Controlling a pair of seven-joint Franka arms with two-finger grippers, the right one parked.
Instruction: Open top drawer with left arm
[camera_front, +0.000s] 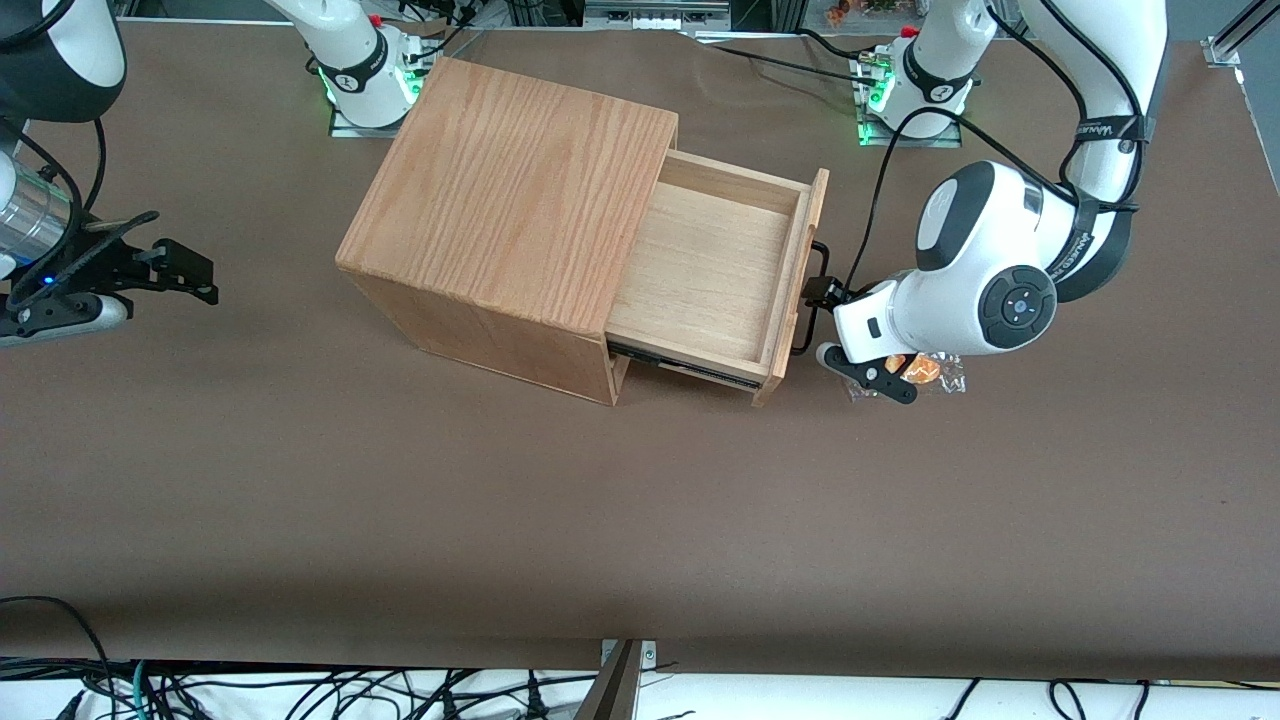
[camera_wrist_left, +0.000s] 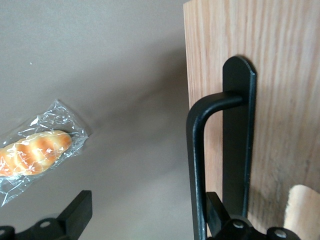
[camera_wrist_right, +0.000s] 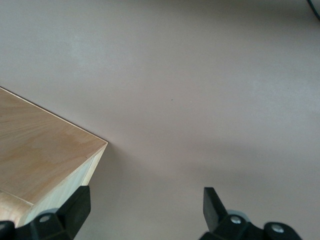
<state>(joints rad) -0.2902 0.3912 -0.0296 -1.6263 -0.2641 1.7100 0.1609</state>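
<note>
The top drawer (camera_front: 715, 270) stands pulled well out of the oak box (camera_front: 510, 205), its bare floor open to view, its front panel turned toward the working arm's end of the desk (camera_front: 640, 520). The box sits near the desk's edge farthest from the front camera. On that panel the black wire handle (camera_front: 812, 298) runs lengthwise along the front, and the left arm (camera_front: 985, 270) has its end effector (camera_front: 838, 325) right at it.

In the wrist view the end effector (camera_wrist_left: 150, 220) is spread wide: one finger (camera_wrist_left: 227, 220) sits against the panel inside the handle's loop (camera_wrist_left: 197, 165), the other finger (camera_wrist_left: 75, 212) hangs over bare desk, so nothing is clamped. The drawer lies straight ahead of the end effector, and any further pull would run away from the box, across the handle's long axis.

A wrapped bread roll (camera_wrist_left: 32, 152) lies on the desk just beside the end effector, under the wrist
</note>
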